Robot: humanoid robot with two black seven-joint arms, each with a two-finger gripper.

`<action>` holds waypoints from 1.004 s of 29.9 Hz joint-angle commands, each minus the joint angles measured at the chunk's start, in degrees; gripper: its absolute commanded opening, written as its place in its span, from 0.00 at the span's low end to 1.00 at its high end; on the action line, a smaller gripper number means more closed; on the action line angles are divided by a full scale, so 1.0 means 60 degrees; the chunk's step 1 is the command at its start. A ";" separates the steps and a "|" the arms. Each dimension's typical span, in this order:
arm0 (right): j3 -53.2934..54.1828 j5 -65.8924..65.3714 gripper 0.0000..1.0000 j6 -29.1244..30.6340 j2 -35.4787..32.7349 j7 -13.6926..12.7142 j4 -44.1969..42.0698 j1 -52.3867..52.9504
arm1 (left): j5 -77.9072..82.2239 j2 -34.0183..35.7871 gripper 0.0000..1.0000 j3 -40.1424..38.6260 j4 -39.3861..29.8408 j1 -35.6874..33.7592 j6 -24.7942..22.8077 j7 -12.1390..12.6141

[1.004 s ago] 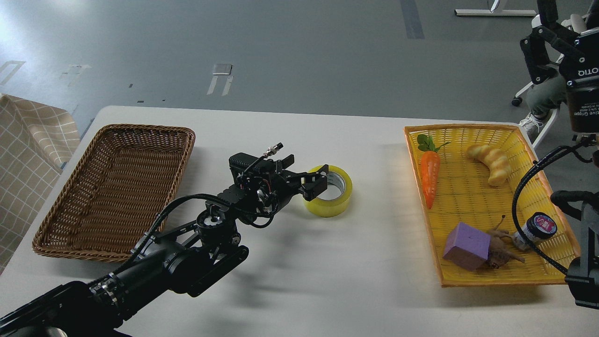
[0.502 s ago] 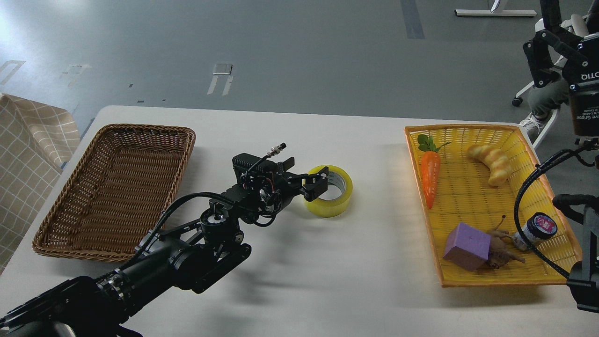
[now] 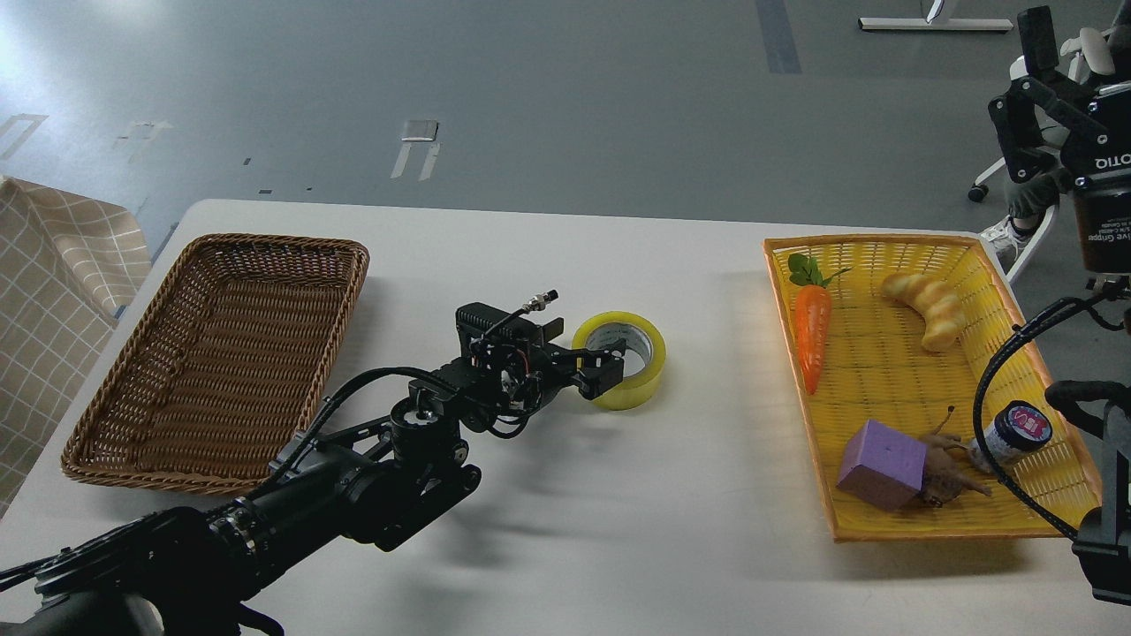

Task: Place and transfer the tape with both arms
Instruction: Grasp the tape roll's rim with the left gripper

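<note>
**Left gripper at tape, mid-table**

Tape (image 3: pixel 626 358) sits flat on the white table (image 3: pixel 565 530), with bare tabletop on every side of it. Left gripper (image 3: pixel 603 369) is at the tape's near-left rim; can't tell its finger gap or whether it has contact. Wicker basket (image 3: pixel 216 353) well left of tape, yellow basket (image 3: pixel 919 389) well right. Right gripper (image 3: pixel 1051 106) raised far right of tape, fingers spread, empty. Grey floor behind.

One roll of tape (image 3: pixel 621 358) and two baskets are sitting on the surface (image 3: pixel 618 495): one brown wicker basket (image 3: pixel 115 442) and one yellow basket (image 3: pixel 990 265). The yellow basket is holding five things: one carrot (image 3: pixel 811 331), one twisted bread (image 3: pixel 928 307), one purple block (image 3: pixel 881 464), one small jar (image 3: pixel 1012 433) and one brown figure (image 3: pixel 950 477). Two black arms are showing, one left arm (image 3: pixel 353 477) and one right arm (image 3: pixel 1100 203).
</note>
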 commanded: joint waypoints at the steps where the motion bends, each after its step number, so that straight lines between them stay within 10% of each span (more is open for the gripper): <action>1: 0.0027 -0.0001 1.00 0.0001 0.0001 0.0002 0.0000 -0.0092 | 0.0009 0.0045 0.96 0.0037 0.0095 -0.0182 -0.0013 -0.0013; 8: 0.0041 -0.0001 1.00 0.0001 0.0001 0.0002 0.0000 -0.0107 | 0.0009 0.0089 0.64 0.0023 0.0256 -0.0256 -0.0057 -0.0013; 30: 0.0041 -0.0001 1.00 0.0001 -0.0014 0.0002 -0.0014 -0.0356 | -0.0063 0.0162 0.74 0.0828 0.0169 -0.0549 -0.0174 -0.0160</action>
